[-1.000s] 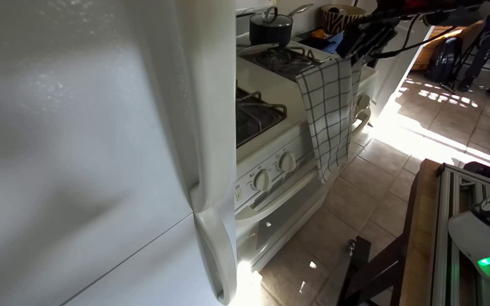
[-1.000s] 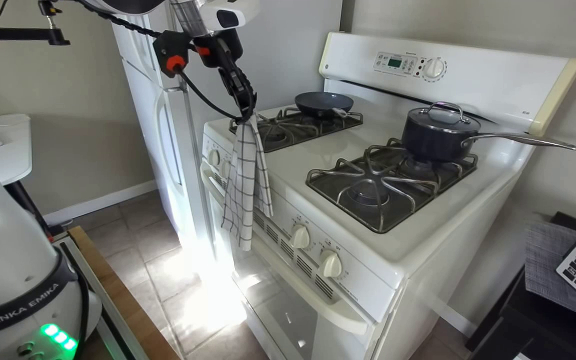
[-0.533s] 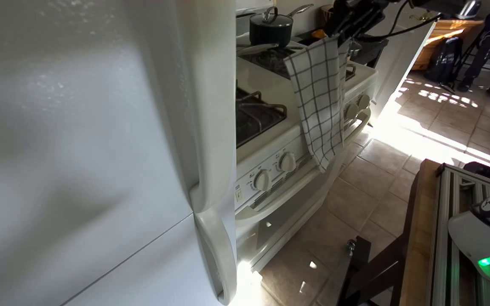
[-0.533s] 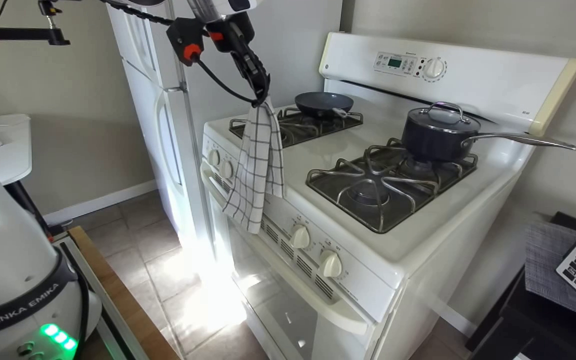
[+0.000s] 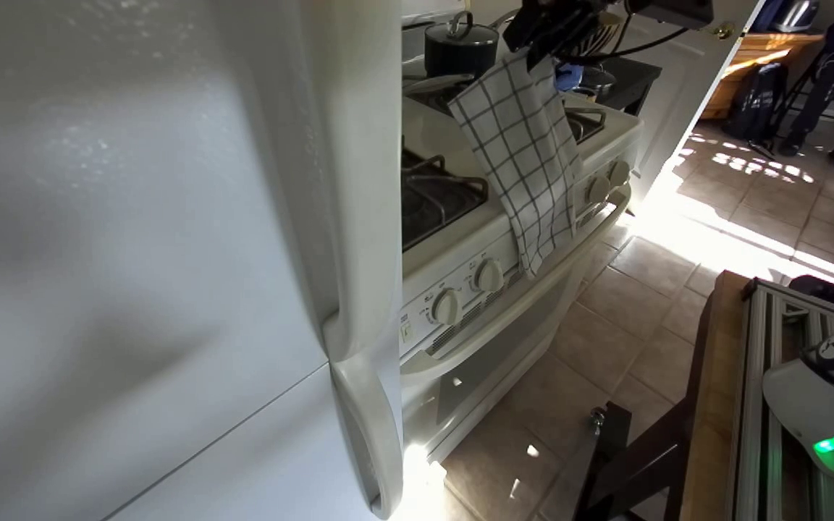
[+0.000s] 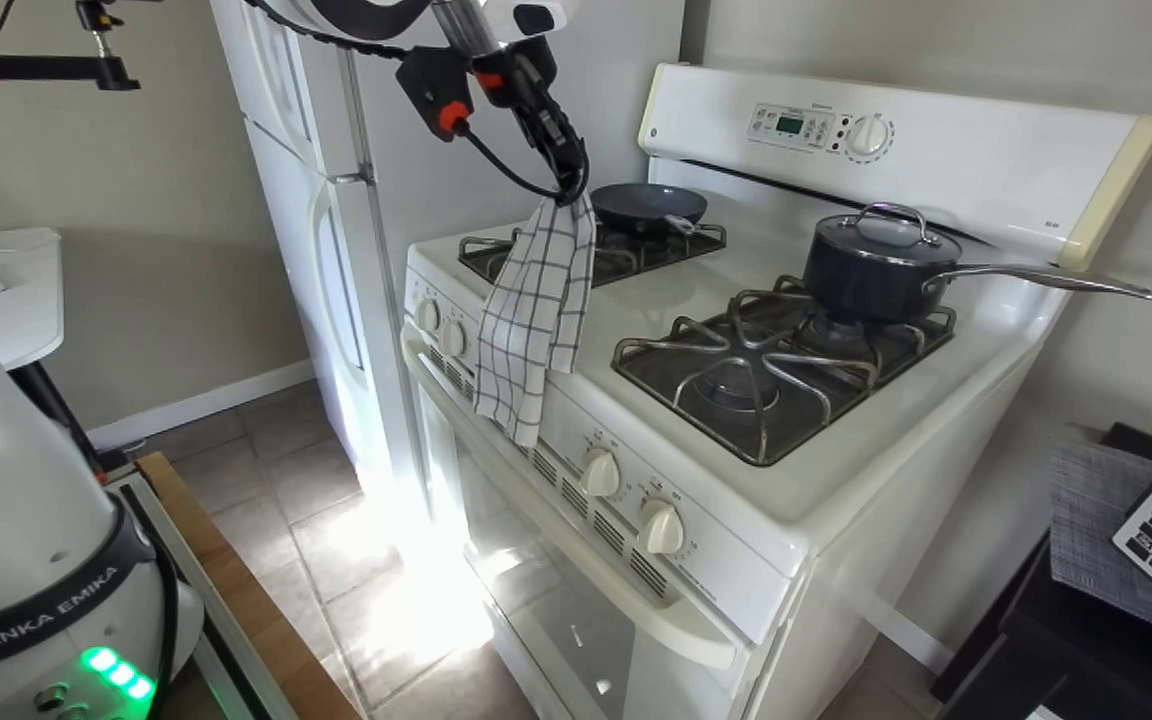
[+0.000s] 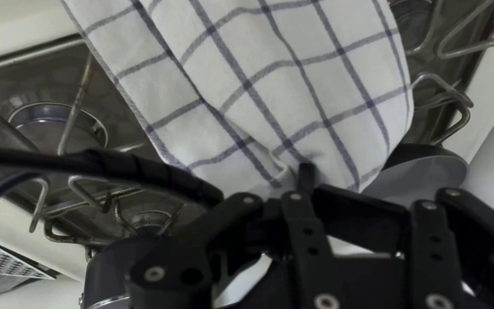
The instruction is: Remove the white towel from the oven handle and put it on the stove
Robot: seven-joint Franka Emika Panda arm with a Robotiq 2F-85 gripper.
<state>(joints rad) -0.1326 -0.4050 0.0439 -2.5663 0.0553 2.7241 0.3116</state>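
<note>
The white towel with a dark checked grid hangs from my gripper in both exterior views. It also fills the upper middle of the wrist view. My gripper is shut on the towel's top, above the stove's front edge, and shows in the wrist view. The fingertips are partly hidden in the cloth. The towel's lower end hangs in front of the control panel, above the oven handle, which carries no cloth. The stove has black grates left and right.
A frying pan sits on the grate close behind the gripper. A lidded saucepan sits on the other grate, its handle pointing outward. A tall white fridge stands beside the stove. A wooden-edged robot table faces the oven.
My gripper has moved inward over the stove and slightly up, carrying the towel. The towel's lower end has risen from about handle level to the control panel.
</note>
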